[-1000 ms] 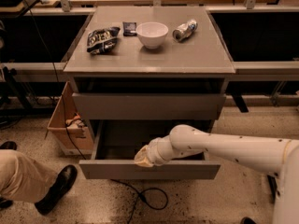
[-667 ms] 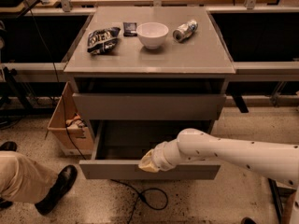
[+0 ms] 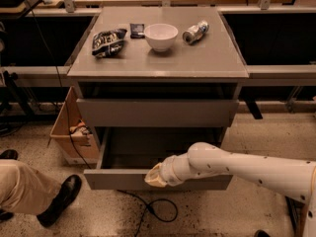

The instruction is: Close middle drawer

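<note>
The middle drawer [image 3: 128, 179] is a shallow grey box pulled well out of the cabinet, its flat front panel low in the view and its dark inside open to view. My gripper [image 3: 157, 176], wrapped in beige, is at the top edge of that front panel, a little left of its middle. My white arm [image 3: 232, 167] reaches in from the right. Another grey drawer front [image 3: 158, 112] above is nearly flush with the cabinet.
On the cabinet top [image 3: 207, 58] are a chip bag [image 3: 108, 41], a white bowl [image 3: 161, 36], a can [image 3: 195, 32] and a small dark packet [image 3: 137, 30]. A cardboard box [image 3: 74, 132] stands left of the cabinet. A person's leg and shoe [image 3: 54, 201] are at lower left. A cable [image 3: 158, 211] lies on the floor.
My gripper has moved slightly down and toward the camera along the open drawer's front edge. The drawer stands out about as far as before.
</note>
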Robot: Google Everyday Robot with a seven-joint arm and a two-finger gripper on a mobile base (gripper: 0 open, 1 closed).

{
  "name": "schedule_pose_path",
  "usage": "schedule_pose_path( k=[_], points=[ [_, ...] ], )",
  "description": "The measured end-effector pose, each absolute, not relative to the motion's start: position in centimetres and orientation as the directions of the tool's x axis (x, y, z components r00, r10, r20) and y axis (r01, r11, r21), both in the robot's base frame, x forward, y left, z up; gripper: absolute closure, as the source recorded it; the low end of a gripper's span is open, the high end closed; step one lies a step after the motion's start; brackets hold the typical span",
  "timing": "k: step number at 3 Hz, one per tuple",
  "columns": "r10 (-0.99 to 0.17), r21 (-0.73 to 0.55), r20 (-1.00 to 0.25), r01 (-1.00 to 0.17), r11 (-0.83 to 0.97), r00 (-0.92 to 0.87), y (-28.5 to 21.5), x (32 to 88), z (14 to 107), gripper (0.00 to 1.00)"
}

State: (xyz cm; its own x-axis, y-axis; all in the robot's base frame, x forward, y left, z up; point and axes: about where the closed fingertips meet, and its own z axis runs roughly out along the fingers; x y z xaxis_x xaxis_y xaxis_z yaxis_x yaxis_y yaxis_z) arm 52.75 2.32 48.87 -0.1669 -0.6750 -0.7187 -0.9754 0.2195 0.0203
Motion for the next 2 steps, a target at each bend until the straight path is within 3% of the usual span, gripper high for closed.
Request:
schedule_pose_path(
  k=[2],
  points=[
    [-0.658,0.080,-0.710,-0.957,0.279,-0.250,2.9,51.3,45.1,1.00]
  ],
)
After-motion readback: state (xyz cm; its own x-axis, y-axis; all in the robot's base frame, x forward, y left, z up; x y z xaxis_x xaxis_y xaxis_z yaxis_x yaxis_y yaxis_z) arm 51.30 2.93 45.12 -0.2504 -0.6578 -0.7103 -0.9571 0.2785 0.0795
